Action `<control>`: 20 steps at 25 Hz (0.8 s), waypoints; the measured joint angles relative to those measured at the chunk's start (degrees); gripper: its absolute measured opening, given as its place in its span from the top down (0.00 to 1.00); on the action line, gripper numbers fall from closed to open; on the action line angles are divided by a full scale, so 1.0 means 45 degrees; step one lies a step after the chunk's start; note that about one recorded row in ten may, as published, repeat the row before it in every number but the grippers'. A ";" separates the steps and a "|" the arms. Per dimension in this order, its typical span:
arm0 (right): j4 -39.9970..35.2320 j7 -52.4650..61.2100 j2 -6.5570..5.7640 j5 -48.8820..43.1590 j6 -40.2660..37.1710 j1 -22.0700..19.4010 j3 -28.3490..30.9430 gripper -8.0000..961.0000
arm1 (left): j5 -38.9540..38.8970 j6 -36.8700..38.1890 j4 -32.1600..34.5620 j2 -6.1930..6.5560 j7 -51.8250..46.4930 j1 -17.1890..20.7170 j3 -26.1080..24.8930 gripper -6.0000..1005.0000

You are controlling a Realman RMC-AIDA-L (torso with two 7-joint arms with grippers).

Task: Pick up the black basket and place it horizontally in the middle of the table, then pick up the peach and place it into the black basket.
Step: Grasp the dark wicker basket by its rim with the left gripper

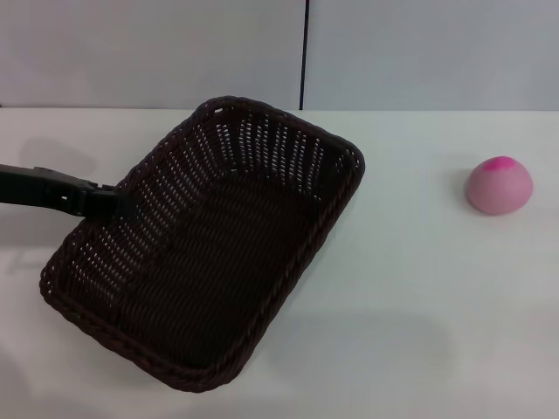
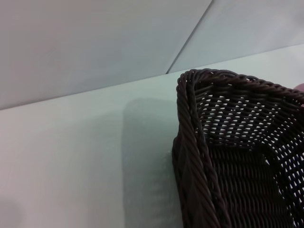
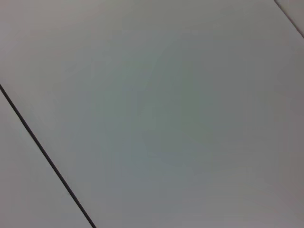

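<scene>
The black basket (image 1: 210,253) lies diagonally at the left-middle of the white table (image 1: 419,297), empty, one corner pointing to the far right. It rests on the table, with a faint shadow beneath it. My left gripper (image 1: 118,205) reaches in from the left and is closing on the basket's left rim. The left wrist view shows a corner of the basket (image 2: 228,156) close up, with its shadow on the table (image 2: 71,156). The pink peach (image 1: 499,186) sits on the table at the far right, well apart from the basket. My right gripper is out of view.
A grey wall with a dark vertical seam (image 1: 305,52) stands behind the table. The right wrist view shows only grey panels with a dark seam (image 3: 42,152).
</scene>
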 joint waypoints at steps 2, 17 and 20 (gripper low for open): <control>0.0000 0.0012 -0.0003 0.0004 0.0000 0.0002 0.0000 0.50 | 0.0058 0.0001 0.0000 -0.0009 0.0002 -0.0033 0.0023 0.51; -0.0021 0.0060 -0.0010 0.0012 0.0000 -0.0050 0.0000 0.49 | 0.0434 -0.0046 0.0011 -0.0194 0.0014 -0.0110 -0.0082 0.79; -0.0021 0.0062 -0.0010 0.0012 0.0001 -0.0086 -0.0001 0.49 | 0.0403 -0.0056 0.0002 -0.0194 0.0015 -0.0090 -0.0091 0.79</control>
